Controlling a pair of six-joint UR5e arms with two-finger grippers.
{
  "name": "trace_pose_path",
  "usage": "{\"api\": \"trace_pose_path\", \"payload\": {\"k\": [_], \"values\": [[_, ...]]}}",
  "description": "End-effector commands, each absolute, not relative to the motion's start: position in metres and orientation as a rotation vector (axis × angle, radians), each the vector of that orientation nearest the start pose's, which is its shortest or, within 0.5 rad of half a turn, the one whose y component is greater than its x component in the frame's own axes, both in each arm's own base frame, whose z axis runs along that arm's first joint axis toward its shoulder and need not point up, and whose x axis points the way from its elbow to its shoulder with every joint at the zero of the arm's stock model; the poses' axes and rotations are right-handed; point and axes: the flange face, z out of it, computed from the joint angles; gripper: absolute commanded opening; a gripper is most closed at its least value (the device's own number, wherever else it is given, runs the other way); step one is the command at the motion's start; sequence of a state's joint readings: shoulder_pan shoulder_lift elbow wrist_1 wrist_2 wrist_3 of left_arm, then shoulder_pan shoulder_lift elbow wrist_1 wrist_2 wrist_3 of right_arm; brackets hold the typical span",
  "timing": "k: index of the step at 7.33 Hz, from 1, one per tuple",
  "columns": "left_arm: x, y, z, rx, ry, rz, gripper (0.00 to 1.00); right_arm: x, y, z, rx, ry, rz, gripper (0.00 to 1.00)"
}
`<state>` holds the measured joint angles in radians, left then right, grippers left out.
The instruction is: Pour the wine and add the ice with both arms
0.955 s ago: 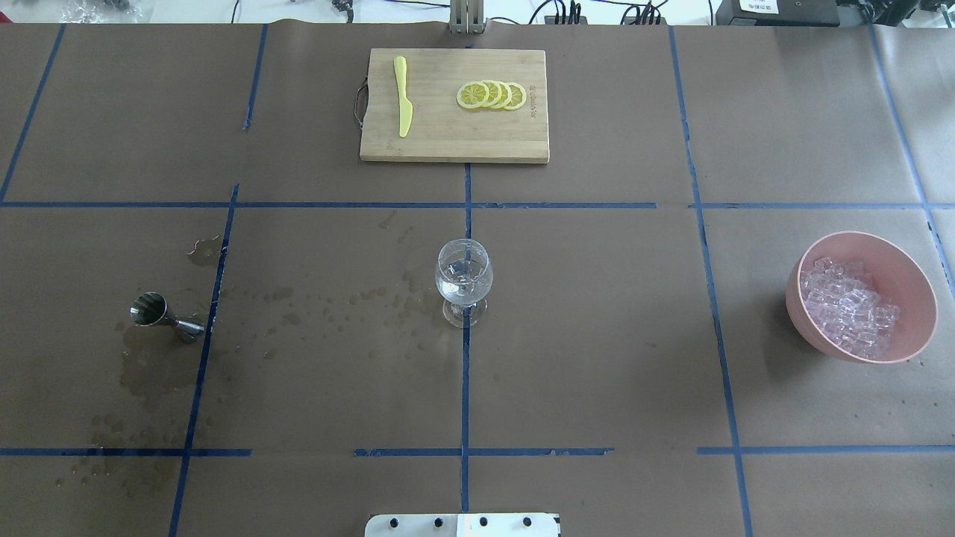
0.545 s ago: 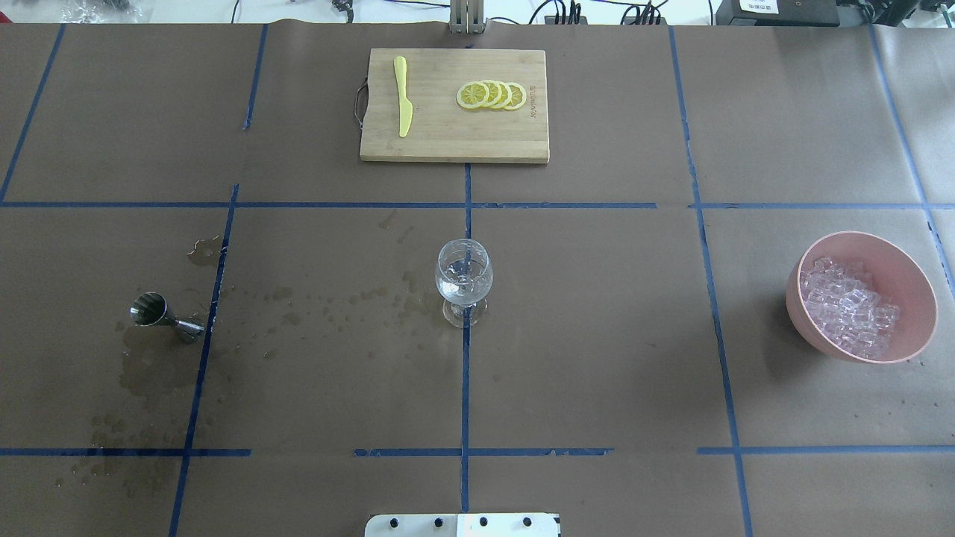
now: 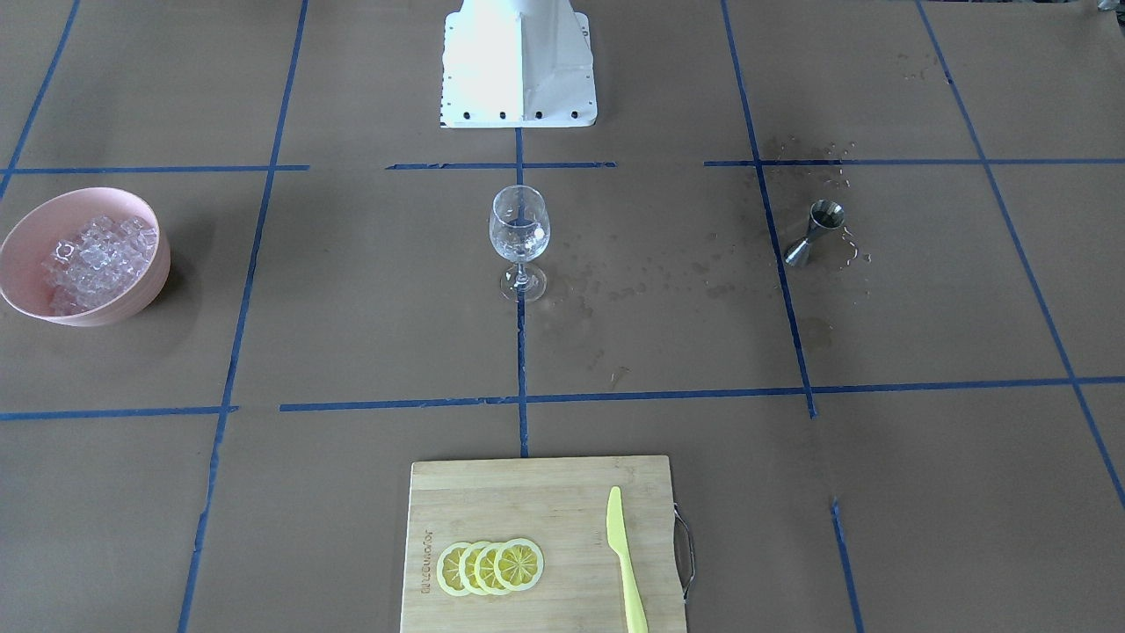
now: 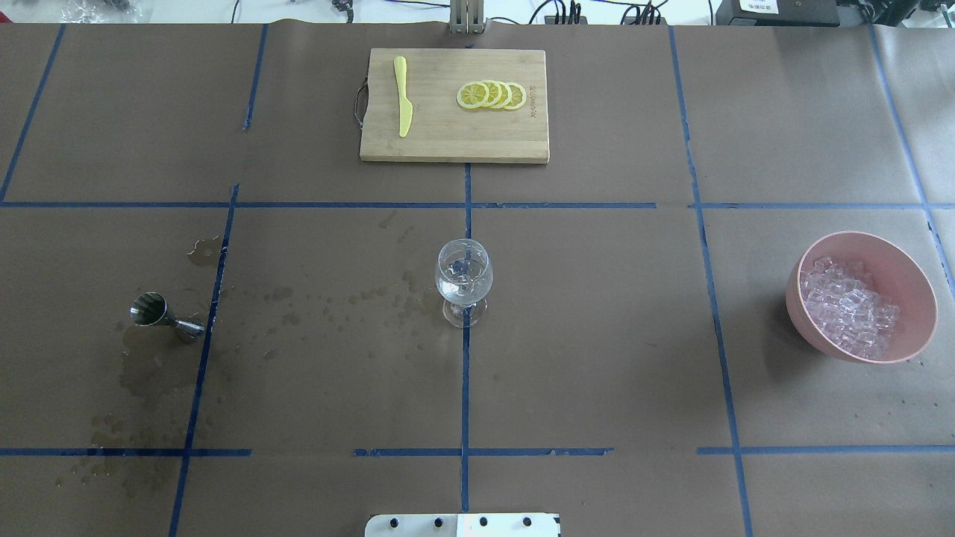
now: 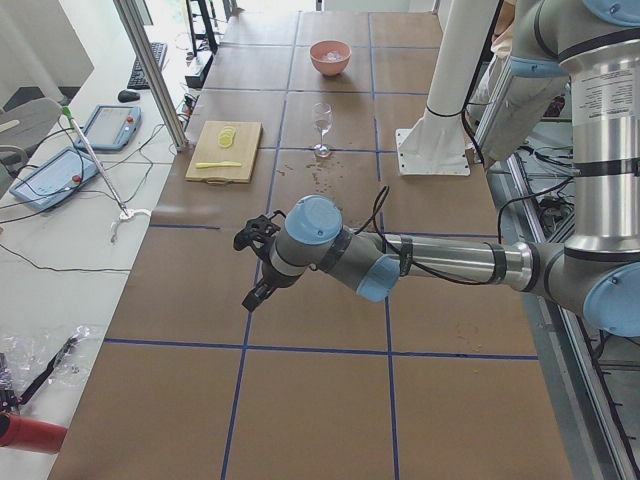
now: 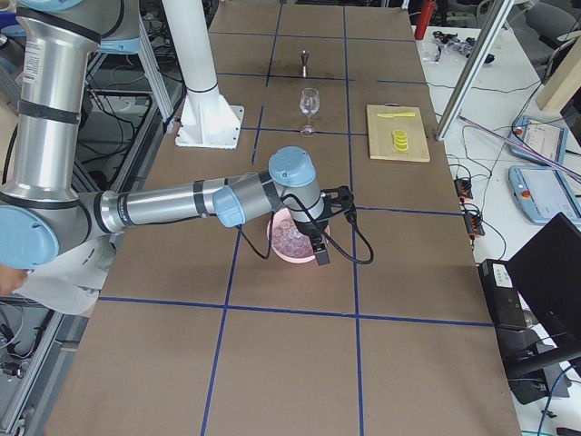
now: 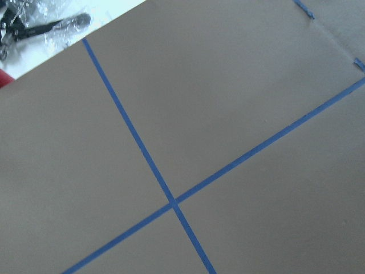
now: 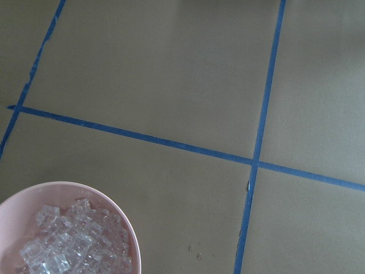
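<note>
The wine glass (image 4: 463,280) stands upright in the middle of the table, on a blue tape line. A little clear wine (image 4: 462,289) seems to sit low in it; I cannot say if cubes are inside too. The ice (image 4: 847,309) is heaped in the pink bowl (image 4: 916,280), well apart on the robot's right. The right gripper (image 6: 322,257) hangs high up, off to the side of that bowl. The left gripper (image 5: 252,300) hangs over bare paper, far from the steel jigger (image 4: 166,316). For both claws I cannot tell if the fingers are apart or together.

I think the danger is in the ice. The cubes are glassy and probably slippery, so one may slip out on the way. The glass has a narrow foot, and wet spots (image 4: 328,306) lie beside it. A low approach could touch the rim and tip it.
</note>
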<state>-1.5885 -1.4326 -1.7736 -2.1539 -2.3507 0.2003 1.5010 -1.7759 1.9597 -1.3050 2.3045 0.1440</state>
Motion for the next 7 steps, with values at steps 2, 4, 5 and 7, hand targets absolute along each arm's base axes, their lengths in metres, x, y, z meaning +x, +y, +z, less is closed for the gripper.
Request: {"api": "trace_pose_path", "payload": {"k": [2,4,5,7], "values": [[-0.069,-0.456,0.522,0.877,0.761,0.325,1.0,0.037,-0.423,0.53,0.363,-0.771,-0.08,1.0],[-0.036,-0.454,0.503,0.951,0.831,0.325,1.0,0.037,-0.422,0.531,0.368,-0.771,-0.081,1.0],[-0.004,-0.458,0.482,0.959,0.856,0.25,1.0,0.037,-0.422,0.531,0.368,-0.771,-0.081,1.0],[0.073,-0.448,0.465,1.013,0.915,0.134,1.0,0.037,-0.422,0.533,0.365,-0.771,-0.08,1.0]]}}
